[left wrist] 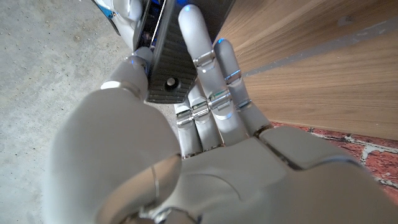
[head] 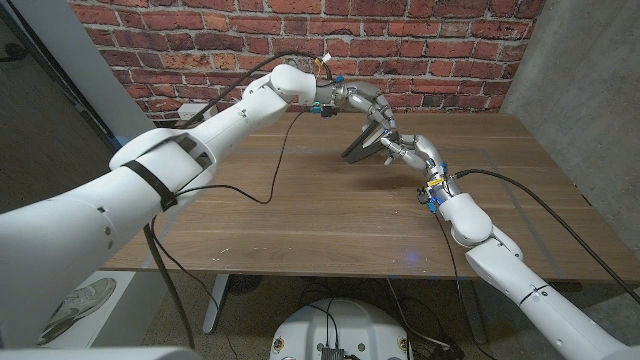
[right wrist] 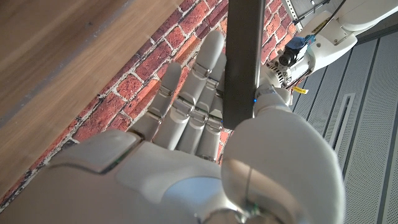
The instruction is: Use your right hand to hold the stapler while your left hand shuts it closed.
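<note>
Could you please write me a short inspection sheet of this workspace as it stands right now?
Surface: wooden table, brown, a pale line near its right side.
Job's things: dark stapler raised off the table, tilted, between both hands.
Clutter: nothing seen.
Hands: left hand lies along the stapler's top; right hand grips it from below.
Cables: black cables hang from the left arm across the table; another runs along the right arm.
Surroundings: brick wall behind, grey wall at right.

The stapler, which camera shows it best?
The head view: there the whole stapler shows above the wooden table, held between the left hand and the right hand. The left wrist view shows only one dark end close up; the right wrist view shows a dark bar against the fingers.
</note>
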Controlling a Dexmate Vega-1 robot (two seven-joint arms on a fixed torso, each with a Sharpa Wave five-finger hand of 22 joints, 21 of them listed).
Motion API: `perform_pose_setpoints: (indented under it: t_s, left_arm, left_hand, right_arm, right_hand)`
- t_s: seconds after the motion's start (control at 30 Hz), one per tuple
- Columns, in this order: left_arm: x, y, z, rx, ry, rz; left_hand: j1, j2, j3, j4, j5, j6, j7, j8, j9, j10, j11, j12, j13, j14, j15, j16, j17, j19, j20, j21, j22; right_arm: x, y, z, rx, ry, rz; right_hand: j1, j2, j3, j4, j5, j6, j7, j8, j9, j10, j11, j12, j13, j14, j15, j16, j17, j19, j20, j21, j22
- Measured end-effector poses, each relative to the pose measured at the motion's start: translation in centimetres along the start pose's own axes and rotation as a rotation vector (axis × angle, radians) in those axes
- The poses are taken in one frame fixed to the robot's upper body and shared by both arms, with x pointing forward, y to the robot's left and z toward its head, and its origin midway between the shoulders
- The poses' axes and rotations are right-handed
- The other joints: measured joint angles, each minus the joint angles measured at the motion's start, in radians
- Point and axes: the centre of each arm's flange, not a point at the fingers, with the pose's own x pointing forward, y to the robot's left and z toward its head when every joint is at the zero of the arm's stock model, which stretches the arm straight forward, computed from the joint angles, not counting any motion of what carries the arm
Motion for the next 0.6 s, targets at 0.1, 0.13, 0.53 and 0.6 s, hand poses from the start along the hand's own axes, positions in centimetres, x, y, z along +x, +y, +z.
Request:
perform_pose_setpoints:
  t_s: [0.1,0.13,0.53,0.6]
  left_arm:
    - [0.2,-0.1,0.3,0.014,0.002,-0.011]
    - [0.4,-0.1,0.5,0.022,0.002,-0.016]
    - [0.8,-0.9,1.6,0.073,0.013,-0.041]
    - [0.7,-1.1,1.6,0.075,0.011,-0.043]
  left_hand:
    - [0.0,0.0,0.0,0.0,0.0,0.0,0.0,0.0,-0.001,0.001,0.001,0.0,0.004,0.0,0.0,0.0,0.039,0.0,0.0,0.004,0.0]
    - [0.0,0.0,0.0,0.0,0.0,0.0,0.0,0.0,-0.001,0.001,0.001,0.0,0.005,0.0,0.0,0.0,0.039,0.0,0.0,0.004,0.0]
    - [0.0,0.0,-0.001,0.001,-0.013,0.003,0.021,-0.017,0.007,0.001,0.001,-0.016,0.018,-0.005,0.004,0.0,0.042,-0.022,0.007,0.005,-0.009]
    - [0.0,0.0,-0.004,0.004,-0.02,0.0,0.024,-0.028,0.006,-0.001,-0.001,-0.031,-0.004,-0.013,0.012,0.0,0.042,-0.035,0.006,0.005,-0.013]
  right_arm:
    - [0.1,0.1,0.5,-0.003,-0.007,-0.013]
    - [0.2,0.1,0.6,-0.004,-0.011,-0.021]
    - [0.4,0.0,1.5,-0.004,-0.029,-0.052]
    - [0.4,0.0,1.5,-0.004,-0.029,-0.054]
  right_hand:
    - [0.003,-0.003,0.0,0.0,0.0,0.007,0.008,0.0,-0.001,0.01,0.01,0.0,0.0,0.008,0.008,0.0,0.0,0.0,0.0,0.004,0.0]
    - [0.003,-0.003,0.0,0.0,0.0,0.013,0.013,0.0,-0.001,0.012,0.012,0.0,0.0,0.008,0.008,0.0,0.0,0.0,0.0,0.004,0.0]
    - [0.007,-0.007,0.001,-0.002,-0.007,0.024,0.024,-0.001,0.0,0.023,0.023,0.001,0.003,0.032,0.023,0.0,0.005,0.0,0.0,0.008,-0.009]
    - [0.007,-0.007,0.001,-0.002,-0.007,0.024,0.024,-0.003,0.0,0.023,0.023,0.001,0.003,0.032,0.023,0.0,0.005,0.0,0.0,0.008,-0.009]
